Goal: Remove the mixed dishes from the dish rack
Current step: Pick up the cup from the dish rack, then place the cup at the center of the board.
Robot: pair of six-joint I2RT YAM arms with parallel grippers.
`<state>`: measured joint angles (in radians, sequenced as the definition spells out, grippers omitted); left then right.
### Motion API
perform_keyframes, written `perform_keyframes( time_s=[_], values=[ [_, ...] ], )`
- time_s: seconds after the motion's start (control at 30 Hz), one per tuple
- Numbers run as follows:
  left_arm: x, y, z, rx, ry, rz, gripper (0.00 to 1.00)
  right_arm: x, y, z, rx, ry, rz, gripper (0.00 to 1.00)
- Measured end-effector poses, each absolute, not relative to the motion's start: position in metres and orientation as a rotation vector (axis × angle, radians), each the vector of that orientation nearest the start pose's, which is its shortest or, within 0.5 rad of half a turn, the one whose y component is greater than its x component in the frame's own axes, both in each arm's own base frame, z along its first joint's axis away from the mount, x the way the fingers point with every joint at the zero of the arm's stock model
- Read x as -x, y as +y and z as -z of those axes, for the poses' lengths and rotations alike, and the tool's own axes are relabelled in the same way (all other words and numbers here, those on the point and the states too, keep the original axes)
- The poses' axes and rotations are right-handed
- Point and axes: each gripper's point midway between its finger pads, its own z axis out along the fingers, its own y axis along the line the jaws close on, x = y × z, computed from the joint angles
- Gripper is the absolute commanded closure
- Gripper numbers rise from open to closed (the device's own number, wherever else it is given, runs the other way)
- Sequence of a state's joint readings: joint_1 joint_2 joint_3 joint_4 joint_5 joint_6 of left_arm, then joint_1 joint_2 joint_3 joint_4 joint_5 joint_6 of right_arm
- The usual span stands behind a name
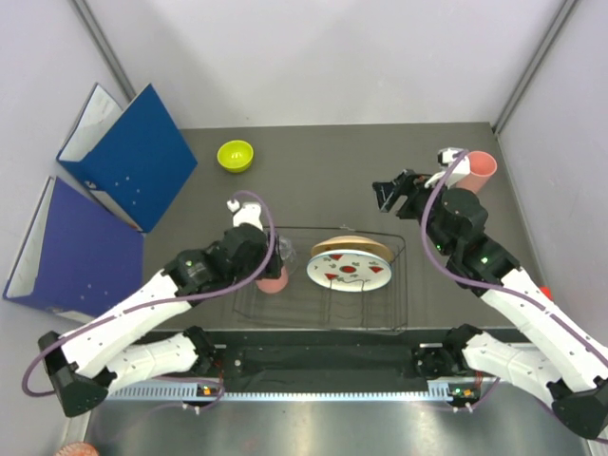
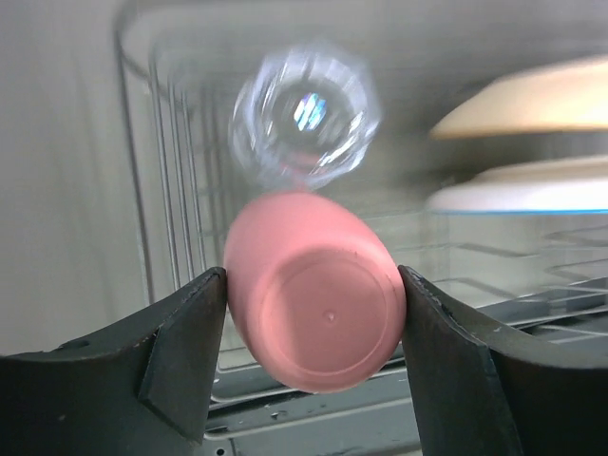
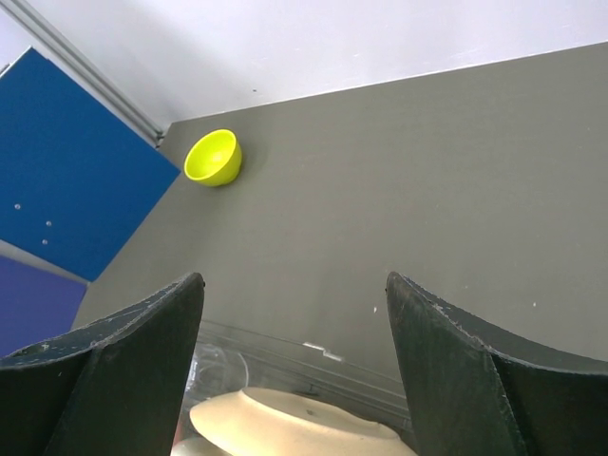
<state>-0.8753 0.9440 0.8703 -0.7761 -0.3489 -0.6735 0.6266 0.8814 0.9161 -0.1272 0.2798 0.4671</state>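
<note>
Top view: the left end effector (image 1: 267, 270) reaches into the dish rack (image 1: 391, 304). Left wrist: it is clamped on the salmon-pink cup (image 2: 318, 313), base facing the camera, apparently for lifting out. Right wrist: the right end effector (image 3: 294, 283) gapes empty above the bench (image 3: 456, 171).

Cup (image 2: 313, 304) before tumbler (image 2: 304, 119) at left of rack (image 1: 407, 285), plates (image 1: 350, 271) at its right, bowl (image 1: 236, 155) on table (image 1: 313, 180) behind

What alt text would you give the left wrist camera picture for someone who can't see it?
A salmon-pink cup, its flat base facing the camera, is pinched between the two dark fingers of the left gripper. Behind it, blurred, a clear glass tumbler sits in the wire dish rack, with the edges of a tan plate and a white plate at right.
</note>
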Motion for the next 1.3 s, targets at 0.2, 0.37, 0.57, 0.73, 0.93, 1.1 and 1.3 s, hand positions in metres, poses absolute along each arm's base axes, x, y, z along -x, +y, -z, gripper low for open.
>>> perform_keyframes(
  time_s=[0.2,0.37,0.57,0.73,0.93,1.1,1.3],
  values=[
    [-0.201,-0.176,-0.256,-0.072,2.206,0.431,0.95,-0.287,0.172,-0.334,-0.082,1.67,-0.61,0.24],
    [-0.207,-0.175,-0.332,-0.056,2.023,0.534,1.0,-0.282,0.172,-0.341,-0.08,1.652,-0.644,0.27],
    [-0.212,-0.185,-0.368,-0.074,1.888,0.619,1.0,-0.27,0.18,-0.362,-0.058,1.592,-0.755,0.28],
    [-0.223,-0.213,-0.381,-0.082,1.786,0.759,1.0,-0.247,0.189,-0.392,-0.025,1.465,-0.925,0.28],
    [-0.276,-0.236,-0.382,0.048,1.699,1.038,1.0,-0.225,0.197,-0.409,0.032,1.385,-1.061,0.28],
    [-0.324,-0.234,-0.344,0.223,1.697,1.249,1.0,-0.213,0.197,-0.416,0.058,1.355,-1.1,0.28],
    [-0.325,-0.264,-0.35,0.201,1.618,1.545,1.0,-0.208,0.203,-0.418,0.088,1.345,-1.143,0.28]
  ],
)
